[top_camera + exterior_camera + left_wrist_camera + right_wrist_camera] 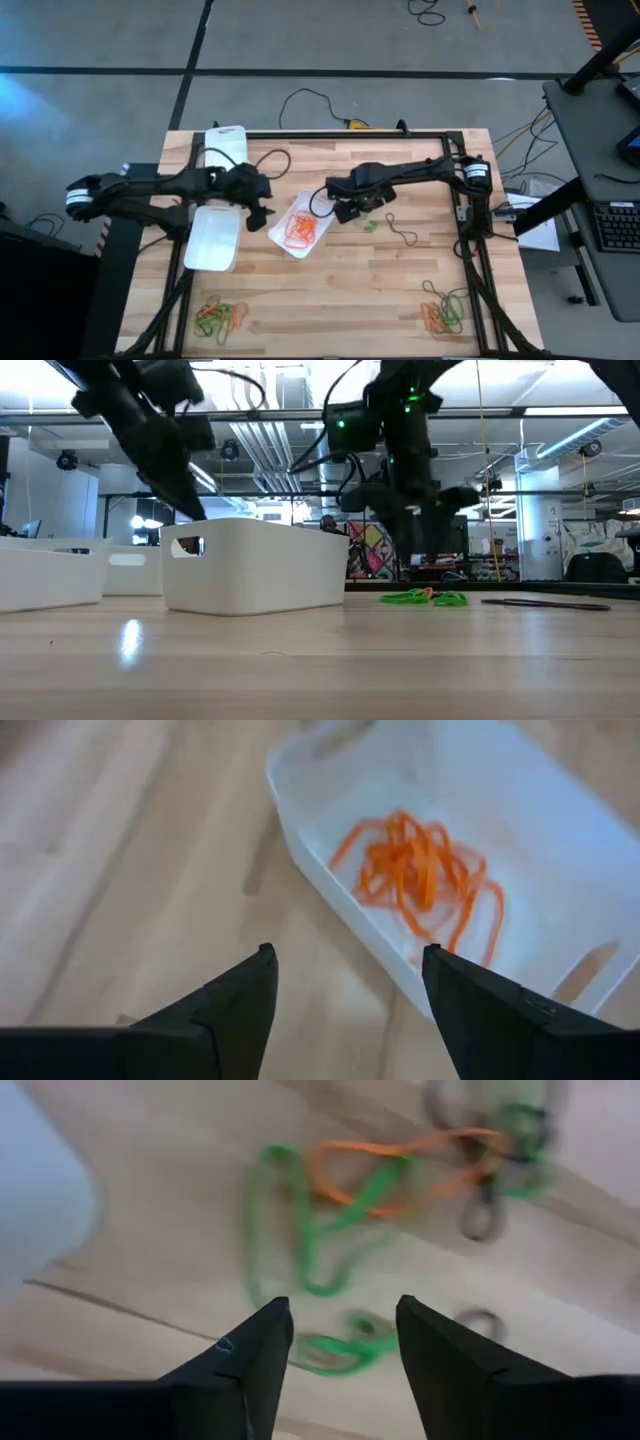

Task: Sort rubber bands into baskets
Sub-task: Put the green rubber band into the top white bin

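Three white baskets stand on the table: one at the far left (226,143), one at the left (213,238), and a middle one (305,225) holding several orange rubber bands (425,880). My left gripper (262,217) is open and empty, just left of the middle basket. My right gripper (352,210) is open and empty, just right of that basket, above a small cluster of green and orange bands (340,1210) on the wood. Mixed piles of bands lie at the near left (220,316) and near right (445,312).
A dark band (402,232) lies alone right of centre. A black frame (470,230) runs along the table's edges, with cables at the far edge. Bare wood lies between the two near piles.
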Controlling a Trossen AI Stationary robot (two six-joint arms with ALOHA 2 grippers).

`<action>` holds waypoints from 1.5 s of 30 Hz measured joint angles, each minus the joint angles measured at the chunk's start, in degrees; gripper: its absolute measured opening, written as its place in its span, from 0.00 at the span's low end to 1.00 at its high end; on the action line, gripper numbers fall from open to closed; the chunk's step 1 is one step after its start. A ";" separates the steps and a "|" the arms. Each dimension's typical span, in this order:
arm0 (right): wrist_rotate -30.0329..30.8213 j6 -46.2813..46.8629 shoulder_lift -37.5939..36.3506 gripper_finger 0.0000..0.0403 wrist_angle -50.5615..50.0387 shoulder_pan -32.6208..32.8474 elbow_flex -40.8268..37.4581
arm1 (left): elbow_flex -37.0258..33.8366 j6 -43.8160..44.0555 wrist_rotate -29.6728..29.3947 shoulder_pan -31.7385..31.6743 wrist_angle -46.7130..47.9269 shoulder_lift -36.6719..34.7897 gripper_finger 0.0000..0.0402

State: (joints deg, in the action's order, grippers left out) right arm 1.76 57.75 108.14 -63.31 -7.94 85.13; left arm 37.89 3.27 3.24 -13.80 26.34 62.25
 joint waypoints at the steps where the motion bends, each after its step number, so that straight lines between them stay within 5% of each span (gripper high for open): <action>1: -1.08 -0.58 -0.02 0.42 1.96 -0.60 -0.68 | -0.03 -0.70 0.21 0.01 0.00 1.07 0.58; 8: -3.59 -2.32 -0.02 0.35 8.37 -3.34 -5.72 | -0.22 0.57 1.10 0.27 0.08 6.95 0.57; 17: -6.76 -2.22 -0.07 0.21 17.63 -3.34 -11.04 | -0.22 1.30 12.52 3.33 0.08 10.48 0.57; 29: -4.97 -3.55 -0.20 0.03 16.86 -3.19 -11.79 | -0.22 2.23 12.47 5.01 2.08 7.11 0.57; 39: -4.38 -9.15 -3.26 0.02 -1.12 -3.66 -0.87 | -0.22 2.07 12.05 4.98 2.03 -0.39 0.57; 45: -4.43 -14.32 -3.80 0.02 0.88 -6.76 4.74 | -0.27 2.00 6.72 4.98 1.94 -0.12 0.57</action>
State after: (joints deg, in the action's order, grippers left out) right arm -2.67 43.43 104.33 -62.43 -14.71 89.87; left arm 37.62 5.27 9.96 -8.82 28.27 62.13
